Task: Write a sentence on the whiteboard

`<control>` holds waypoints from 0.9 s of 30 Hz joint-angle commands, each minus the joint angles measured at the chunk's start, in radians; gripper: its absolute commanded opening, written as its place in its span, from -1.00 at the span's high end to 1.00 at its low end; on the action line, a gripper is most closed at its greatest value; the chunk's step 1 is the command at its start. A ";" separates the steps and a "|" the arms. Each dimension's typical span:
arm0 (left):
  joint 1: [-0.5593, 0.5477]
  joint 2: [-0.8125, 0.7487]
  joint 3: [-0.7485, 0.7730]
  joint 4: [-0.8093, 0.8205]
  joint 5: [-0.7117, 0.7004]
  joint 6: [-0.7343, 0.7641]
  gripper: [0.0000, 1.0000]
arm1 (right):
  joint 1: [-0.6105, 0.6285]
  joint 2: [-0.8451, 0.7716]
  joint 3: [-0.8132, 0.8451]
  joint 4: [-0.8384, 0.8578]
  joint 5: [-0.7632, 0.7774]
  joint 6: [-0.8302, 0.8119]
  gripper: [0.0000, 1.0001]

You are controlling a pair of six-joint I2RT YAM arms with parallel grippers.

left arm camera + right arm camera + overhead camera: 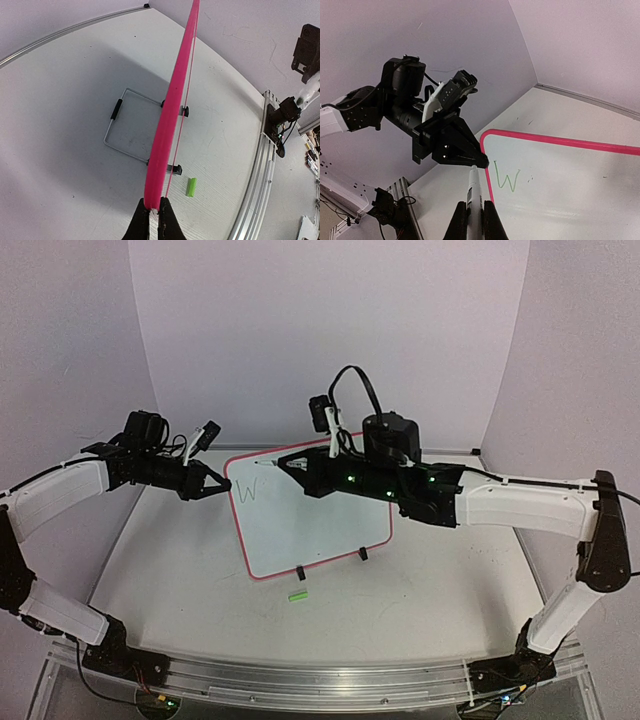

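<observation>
The whiteboard stands tilted on the table, pink-framed with two black clip feet. My left gripper is shut on its left edge; in the left wrist view the pink frame runs edge-on out of the closed gripper. Of the sentence, only a thin green "W" shows, near the top left corner. My right gripper is shut on a white marker, whose tip points at the board's left edge beside the left gripper's fingertips. From above, the right gripper hovers over the board's top.
A green marker cap lies on the table in front of the board, also in the left wrist view. A wire stand props the board from behind. Purple walls close the back and sides. An aluminium rail runs along the near edge.
</observation>
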 commanded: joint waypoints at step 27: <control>-0.027 -0.002 0.005 -0.021 -0.047 0.044 1.00 | -0.055 0.133 0.004 0.006 -0.025 0.045 1.00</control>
